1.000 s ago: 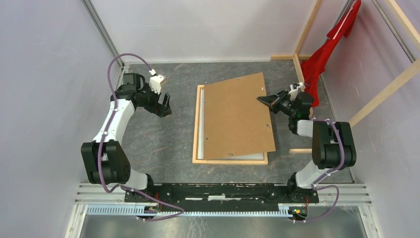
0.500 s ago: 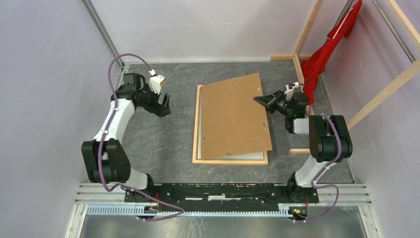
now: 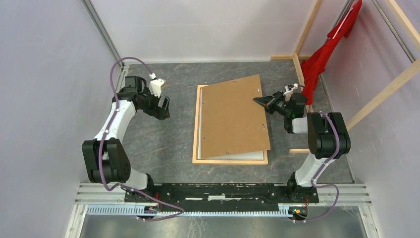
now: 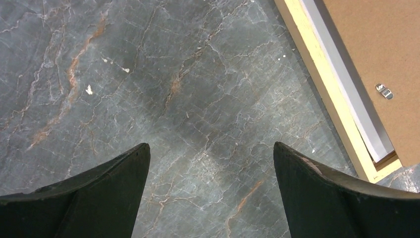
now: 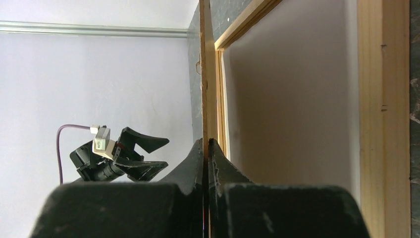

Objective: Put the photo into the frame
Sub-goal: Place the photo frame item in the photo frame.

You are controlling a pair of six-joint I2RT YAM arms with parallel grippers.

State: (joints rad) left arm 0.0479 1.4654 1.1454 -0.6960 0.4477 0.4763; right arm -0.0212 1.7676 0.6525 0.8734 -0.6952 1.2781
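The right gripper (image 3: 261,100) has its two fingers pressed together on the right edge of the brown board (image 3: 233,116). In the right wrist view the fingertips meet on the thin edge with no gap between them. That arm reaches in from the right side, its wrist turned so the fingers point left across the table (image 3: 163,144).

The board sits askew over the frame (image 3: 230,161). Its far right corner sticks out past the frame's far rail, while its near left corner lies inside the rails. The frame itself lies flat in the middle of the table, long sides running away from the arms.

A pale strip shows inside the frame along the left and near sides, where the board does not cover it. Whether that is the photo's white back or the pane I cannot tell. The right wrist view shows the same pale surface under the board's held side.

The left gripper (image 3: 162,105) is spread wide and holds nothing. It hangs over bare grey table to the left of the frame, well apart from it. Its wrist view catches the frame's light wood rail (image 4: 322,84) at the upper right, with a small metal clip on the board beyond.

At the far right, a red cloth (image 3: 324,49) hangs by the wooden beams (image 3: 386,89).
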